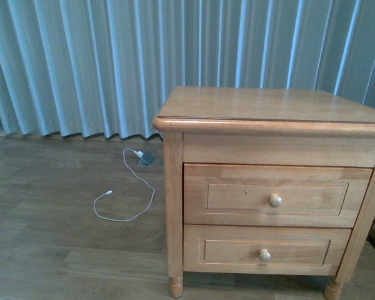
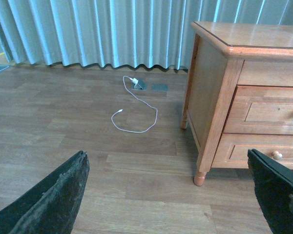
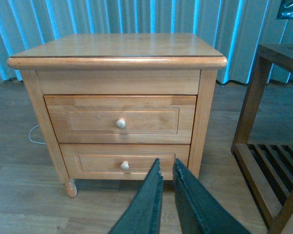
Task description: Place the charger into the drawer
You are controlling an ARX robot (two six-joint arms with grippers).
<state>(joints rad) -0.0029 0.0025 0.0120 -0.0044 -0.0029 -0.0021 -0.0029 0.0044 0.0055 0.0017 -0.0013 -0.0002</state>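
Wooden drawer [image 3: 119,121] closed, long axis horizontal, knob facing right claw [image 3: 167,171], nearly closed, empty. Left claw [image 2: 168,195] wide open, empty.

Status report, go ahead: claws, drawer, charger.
Left claw open, empty. Right claw nearly shut, empty. Upper drawer closed. Charger plugged into the floor socket; its white cable on the floor beside the nightstand.

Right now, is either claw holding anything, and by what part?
Nothing is held. The left claw is open and empty; the right claw is nearly shut with nothing between its fingers.
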